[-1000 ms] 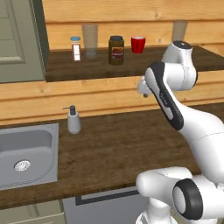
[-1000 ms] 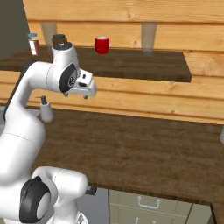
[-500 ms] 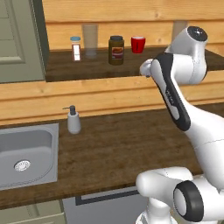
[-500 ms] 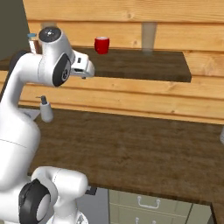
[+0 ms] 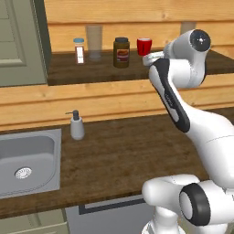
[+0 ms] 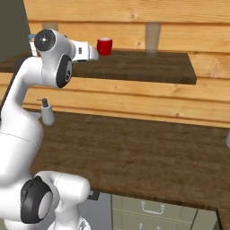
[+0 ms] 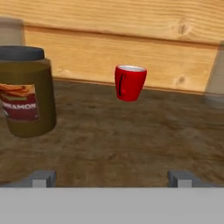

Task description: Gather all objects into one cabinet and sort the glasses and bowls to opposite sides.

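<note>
- Since one second ago, the arm has risen to the dark shelf [image 6: 148, 67] and the hand reaches toward the red mug [image 7: 130, 82].
- Fingers [image 7: 43, 178] stand wide apart, holding nothing.
- Mug stands upright at 12 o'clock ahead of the fingers, apart from them; a brown jar [image 7: 26, 97] is at 10 o'clock.

The red mug [image 7: 130, 82] stands upright on the dark wooden shelf [image 6: 148, 67], toward its back, close to the pale wood wall. It is glossy, slightly tapered toward its base, pale at the rim, and its handle faces the hand camera. The olive-grey cabinet [image 5: 20, 43] hangs left of the shelf, its panelled door facing forward.
</note>
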Robot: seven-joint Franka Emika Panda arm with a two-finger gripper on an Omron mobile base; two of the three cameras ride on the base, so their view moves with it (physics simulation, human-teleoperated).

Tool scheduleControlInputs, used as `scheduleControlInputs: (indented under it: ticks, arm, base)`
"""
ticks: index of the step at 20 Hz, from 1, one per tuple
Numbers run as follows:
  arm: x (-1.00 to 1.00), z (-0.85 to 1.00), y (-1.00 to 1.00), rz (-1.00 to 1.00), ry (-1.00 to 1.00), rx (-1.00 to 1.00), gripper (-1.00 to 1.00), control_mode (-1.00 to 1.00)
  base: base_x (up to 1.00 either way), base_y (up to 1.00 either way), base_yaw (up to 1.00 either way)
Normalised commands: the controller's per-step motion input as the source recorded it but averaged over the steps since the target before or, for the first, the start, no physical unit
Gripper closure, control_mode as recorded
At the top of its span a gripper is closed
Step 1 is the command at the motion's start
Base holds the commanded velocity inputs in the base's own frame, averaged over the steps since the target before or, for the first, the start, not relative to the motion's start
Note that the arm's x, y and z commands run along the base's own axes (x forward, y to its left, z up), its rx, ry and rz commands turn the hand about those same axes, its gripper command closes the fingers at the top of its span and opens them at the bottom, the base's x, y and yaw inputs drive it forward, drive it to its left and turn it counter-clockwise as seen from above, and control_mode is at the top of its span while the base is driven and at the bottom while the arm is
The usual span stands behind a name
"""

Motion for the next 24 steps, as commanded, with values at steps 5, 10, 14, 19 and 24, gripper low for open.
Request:
scheduleControlInputs:
  ticks: [5,10,14,19,24]
  arm:
    - [0.5,0.51,-0.02,-0.03,-0.06,-0.01,-1.0,-1.0]
    - [0.14,0.4,0.0,-0.13,0.23,0.0,-1.0,-1.0]
    - [0.01,0.12,0.0,-0.15,0.15,-0.01,-1.0,-1.0]
    - [0.05,0.0,0.0,-0.05,-0.04,-0.01,-1.0,-1.0]
    - [0.0,0.0,0.0,-0.03,-0.02,0.0,-1.0,-1.0]
  base:
    - [0.0,0.0,0.0]
    - [0.0,0.0,0.0]
    - [0.0,0.0,0.0]
    - [0.0,0.0,0.0]
    - [0.0,0.0,0.0]
